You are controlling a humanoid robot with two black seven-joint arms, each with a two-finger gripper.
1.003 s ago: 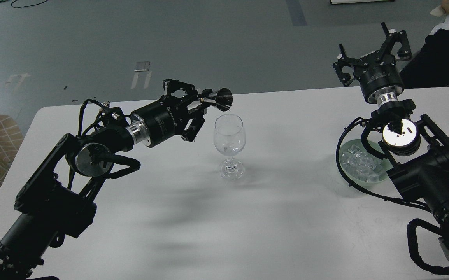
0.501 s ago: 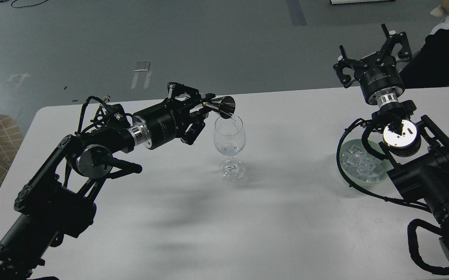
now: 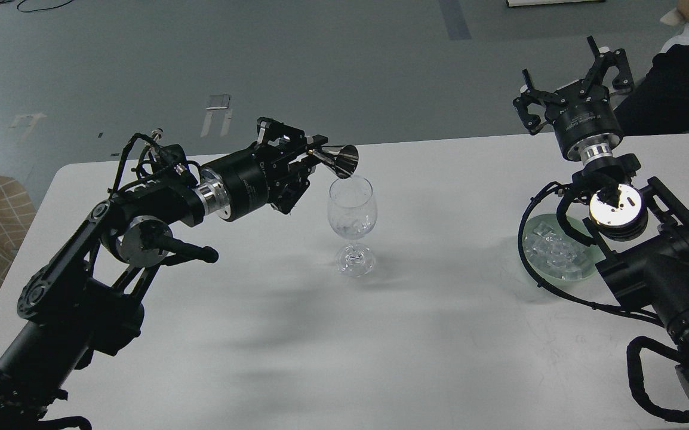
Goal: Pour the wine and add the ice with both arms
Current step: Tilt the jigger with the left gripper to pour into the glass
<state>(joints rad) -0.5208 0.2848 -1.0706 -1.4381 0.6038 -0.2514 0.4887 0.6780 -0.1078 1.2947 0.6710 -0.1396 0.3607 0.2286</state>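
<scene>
Head view, looking down on a white bench [image 3: 440, 334], which is crossed by two black arms. The wine glass [image 3: 352, 224] stands upright near the bench's middle and serves as the landmark throughout.

To the left of the glass, the left arm [image 3: 82, 286] is stretched toward it. The left pincer [image 3: 305, 156] is clamped on the narrow end of a small steel measuring cup [image 3: 340, 160], which is tipped over, its mouth just above the glass's rim on the left side. Whether liquid is leaving it cannot be told; something pale lies in the bottom of the bowl.

Well to the right of the glass, the right arm [image 3: 649, 263] is raised, and the right pincer [image 3: 577, 77] is held high with its fingers spread apart and nothing between them. Below it, on the bench, the ice [image 3: 553, 251] is heaped in a pale green bowl [image 3: 580, 273], partly hidden by the arm.

Several risks are judged likely. The cup's lip could strike the thin rim and topple the tall-stemmed glass. A tilt set off-centre could send liquid down the outside. The slim steel cone could slip in the grip. Later, clear cubes may be misjudged and dropped hard.

White lettering is printed on both wrist housings, but it is too small to be read.
</scene>
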